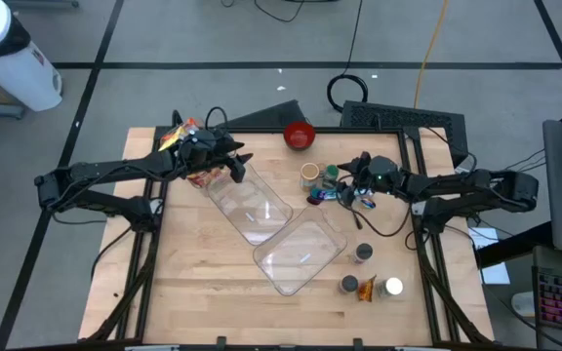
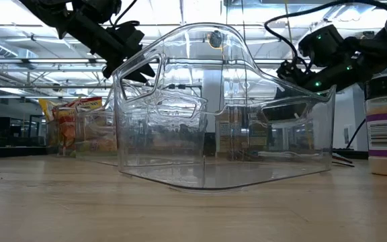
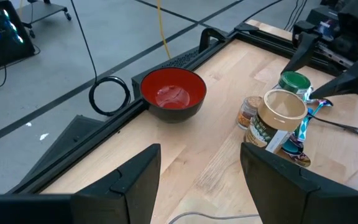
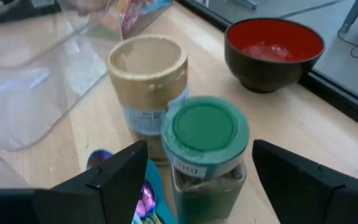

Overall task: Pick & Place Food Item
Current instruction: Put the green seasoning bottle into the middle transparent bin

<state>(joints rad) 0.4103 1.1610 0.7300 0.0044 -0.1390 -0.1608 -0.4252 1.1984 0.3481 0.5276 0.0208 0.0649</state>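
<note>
Right gripper poised over the green-lidded jar, nothing yet lifted.

The right gripper (image 4: 194,180) hangs with its fingers spread wide, one on each side of the green-lidded jar (image 4: 205,149); no contact is visible, so I judge this a line-up for a grasp. That jar stands upright on the table (image 1: 193,283), touching or just beside the tan cup (image 4: 146,81), near the back right of the board. The left gripper (image 3: 199,177) waits at the back left above the open clear container (image 1: 276,229), fingers apart and empty, probably steadying nothing. Count: one red bowl (image 1: 300,135), one tan cup, one green-lidded jar, one small brown jar (image 3: 248,111), several spoons (image 3: 344,126), two clear container halves, four small items (image 1: 364,283) at the front right, and snack packets (image 1: 181,136) at back left, number unclear.
</note>
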